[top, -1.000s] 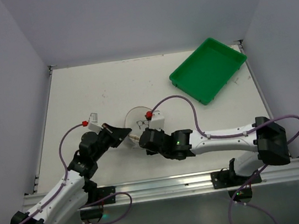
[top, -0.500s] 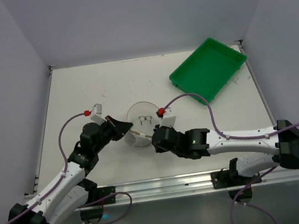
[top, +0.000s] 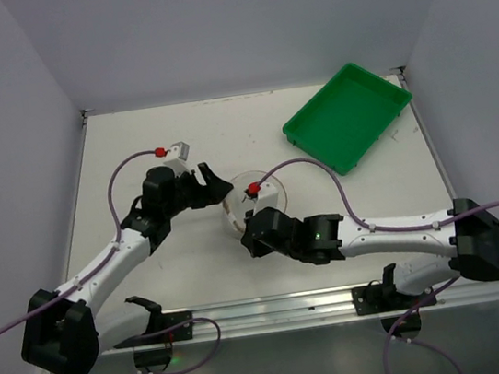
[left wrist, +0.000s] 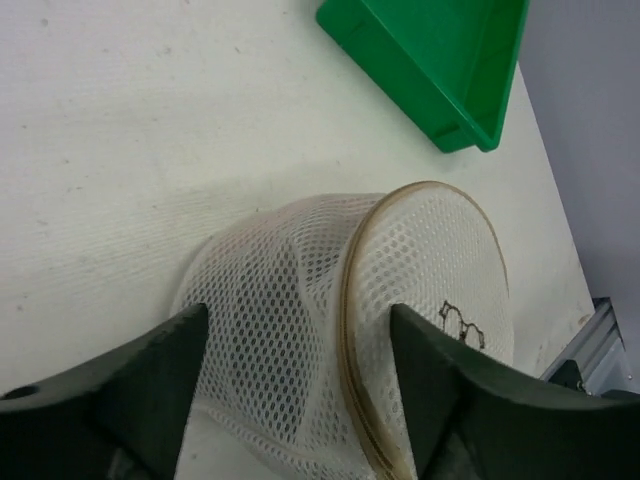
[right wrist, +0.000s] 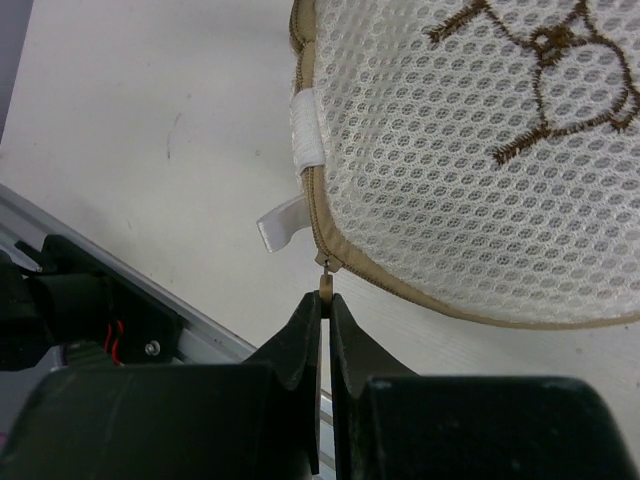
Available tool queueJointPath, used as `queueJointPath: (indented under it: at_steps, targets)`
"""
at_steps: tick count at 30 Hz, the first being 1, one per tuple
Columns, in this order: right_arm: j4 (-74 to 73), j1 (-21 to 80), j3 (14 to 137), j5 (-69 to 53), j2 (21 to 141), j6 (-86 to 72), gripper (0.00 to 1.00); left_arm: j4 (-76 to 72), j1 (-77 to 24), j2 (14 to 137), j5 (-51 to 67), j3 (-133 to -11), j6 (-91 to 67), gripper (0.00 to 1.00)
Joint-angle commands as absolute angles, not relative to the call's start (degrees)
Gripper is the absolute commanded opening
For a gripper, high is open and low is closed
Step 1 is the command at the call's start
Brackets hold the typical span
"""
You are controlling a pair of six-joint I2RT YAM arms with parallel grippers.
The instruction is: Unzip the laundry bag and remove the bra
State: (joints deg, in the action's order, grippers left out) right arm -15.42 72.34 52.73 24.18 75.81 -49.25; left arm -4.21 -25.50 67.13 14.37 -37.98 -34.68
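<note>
Unzipping under way: pull pinched, bag straddled.
The round white mesh laundry bag [top: 249, 196] sits mid-table. The right gripper [right wrist: 325, 300] clenches its small metal zipper pull [right wrist: 326, 283] at the near rim. The left gripper [left wrist: 297, 325] is spread around the mesh wall. Next, the pull likely needs dragging around the rim.

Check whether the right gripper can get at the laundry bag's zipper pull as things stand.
Yes, apparently: the right gripper looks pinched shut on the zipper pull hanging from the seam of the laundry bag. Nothing blocks it; the left gripper straddles the mesh side, with the zipper seam between its open fingers.
</note>
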Motion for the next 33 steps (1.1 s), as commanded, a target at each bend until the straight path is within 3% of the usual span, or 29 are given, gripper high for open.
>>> queueJointPath:
  at_steps: [1, 2, 5, 10, 13, 19, 22, 25, 26, 28, 33]
  targets:
    - [-10.99, 72.86, 56.07, 20.48, 77.78, -46.59, 0.0, -3.96, -24.17, 62.94, 9.59, -38.24, -38.04, 0.82]
    - [-10.9, 72.86, 57.9, 21.09, 78.39, -46.41, 0.0, -3.61, -24.08, 61.45, 8.8, -37.36, -41.45, 0.92]
    - [-10.81, 72.86, 60.9, 22.93, 80.68, -45.35, 0.0, -2.38, -24.17, 52.94, 7.91, -33.32, -46.13, 0.99]
    - [-9.32, 72.69, 61.35, 24.52, 81.56, -45.44, 0.0, -2.2, -25.22, 45.54, 11.16, -26.38, -51.57, 0.98]
    - [-8.35, 72.77, 60.3, 25.31, 80.95, -45.7, 0.0, -3.24, -26.89, 42.81, 12.39, -22.77, -53.87, 0.91]
    - [-8.17, 72.51, 58.63, 27.07, 80.51, -45.0, 0.0, -4.3, -30.06, 42.8, 12.92, -21.27, -54.75, 0.7]
    - [-8.26, 72.51, 57.92, 26.72, 80.25, -45.26, 0.0, -6.58, -31.29, 44.12, 13.53, -20.74, -55.46, 0.54]
    - [-9.05, 72.51, 56.52, 26.37, 79.45, -45.96, 0.0, -6.86, -31.55, 44.82, 12.75, -21.18, -54.41, 0.29]
    - [-9.66, 72.51, 55.73, 26.54, 79.28, -46.23, 0.0, -6.59, -31.64, 44.74, 12.05, -21.44, -53.97, 0.14]
    - [-11.6, 72.51, 54.94, 26.89, 78.32, -47.11, 0.0, -4.85, -31.55, 44.91, 9.24, -23.11, -52.05, 0.01]
    - [-12.65, 72.42, 51.51, 27.51, 74.36, -47.46, 0.0, -2.46, -31.47, 49.56, 4.31, -30.39, -45.01, 0.0]
